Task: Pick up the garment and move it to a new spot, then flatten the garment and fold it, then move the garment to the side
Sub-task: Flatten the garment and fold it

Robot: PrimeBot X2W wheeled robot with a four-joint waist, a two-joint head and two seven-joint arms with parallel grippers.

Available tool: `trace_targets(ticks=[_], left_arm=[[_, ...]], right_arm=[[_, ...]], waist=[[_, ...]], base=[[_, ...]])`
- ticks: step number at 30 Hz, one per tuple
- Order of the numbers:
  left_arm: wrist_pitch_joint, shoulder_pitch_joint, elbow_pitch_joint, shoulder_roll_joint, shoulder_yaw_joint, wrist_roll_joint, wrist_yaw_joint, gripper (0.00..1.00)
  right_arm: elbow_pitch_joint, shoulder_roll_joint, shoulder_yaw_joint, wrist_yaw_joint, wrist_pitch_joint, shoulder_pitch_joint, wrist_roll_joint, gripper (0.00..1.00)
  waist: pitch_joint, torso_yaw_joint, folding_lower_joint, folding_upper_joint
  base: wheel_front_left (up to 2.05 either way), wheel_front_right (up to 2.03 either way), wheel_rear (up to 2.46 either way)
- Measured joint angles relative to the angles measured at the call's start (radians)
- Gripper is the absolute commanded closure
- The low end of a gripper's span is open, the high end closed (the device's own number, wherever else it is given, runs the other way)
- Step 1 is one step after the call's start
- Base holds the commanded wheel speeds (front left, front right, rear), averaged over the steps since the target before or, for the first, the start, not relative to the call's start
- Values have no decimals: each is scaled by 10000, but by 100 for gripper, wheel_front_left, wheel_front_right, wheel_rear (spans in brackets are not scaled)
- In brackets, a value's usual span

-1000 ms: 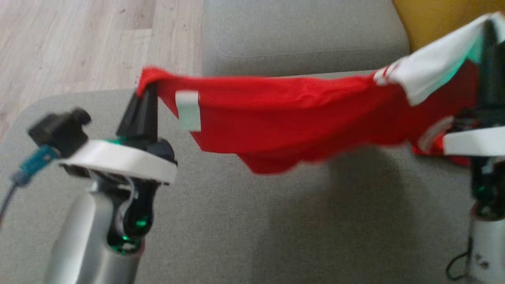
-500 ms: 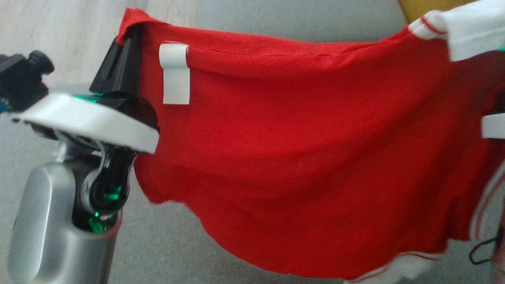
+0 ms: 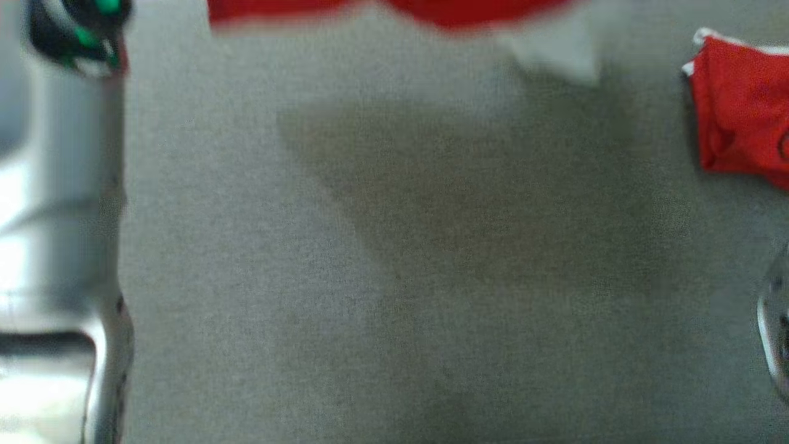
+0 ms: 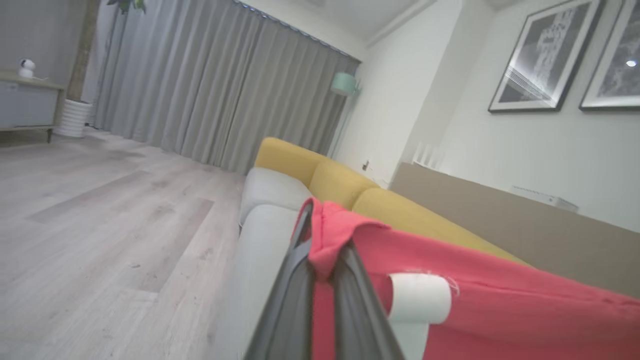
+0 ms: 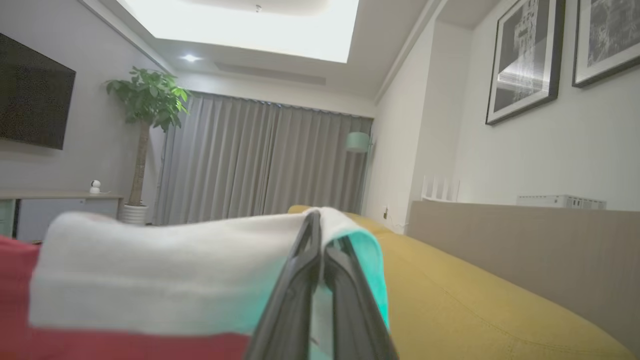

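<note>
The garment is red with white trim. In the left wrist view my left gripper point(image 4: 324, 239) is shut on a bunched red corner of the garment point(image 4: 500, 310), close to a white tag point(image 4: 419, 298). In the right wrist view my right gripper point(image 5: 320, 232) is shut on the garment's white sleeve band point(image 5: 165, 270), with red cloth below it. The garment hangs stretched between the two grippers, above the sofa. In the head view its blurred lower edge point(image 3: 394, 9) shows along the top, and its shadow falls on the grey sofa seat point(image 3: 394, 296).
My pale left forearm point(image 3: 55, 185) runs down the left side of the head view. A red piece with white trim point(image 3: 739, 105) lies at the right edge; I cannot tell whether it belongs to the same garment. Yellow back cushions point(image 4: 340, 180) line the sofa.
The head view has shifted and now looks down at the seat, so the garment shows at its top edge instead of across the frame. Both grippers remain shut on the cloth.
</note>
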Motion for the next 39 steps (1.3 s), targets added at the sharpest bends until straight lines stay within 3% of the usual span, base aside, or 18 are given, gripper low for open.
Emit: trace_targets(ticks=[4,8,15,20,30,39], left_arm=[[-988,-1211,1396,-148,196,192,-115,100],[-1465,-1491,2330,-405,194,167,-366,100],[-2100,-782,3476,-529,583,-376,-562,100],[-2500,362,3854,-631,556,-546,-1051,100],[-3672,2879,2941,-817,681,-961,-1695,100],[-4184,6038,1607,-974,249,-984,-1781,100]], right_arm=[[1561,387,-232,0,-746,-1235,-688,100],[2468,564,-198,0,-1264,-1460,-859,100],[3359,863,61,0,-2259,-609,-917,100],[3492,932,96,0,-2955,446,-642,100],[1569,1078,-25,0,-3473,3181,65,100],[-844,1193,-508,0,-3032,7031,504,100]], waist=[[598,-56,-3,0],[1294,-76,-3,0],[2638,-119,-2,0],[3201,-155,-2,0],[2644,23,-7,0],[1322,263,-9,1]], base=[[0,0,0],[0,0,0],[0,0,0],[0,0,0],[0,0,0],[0,0,0]])
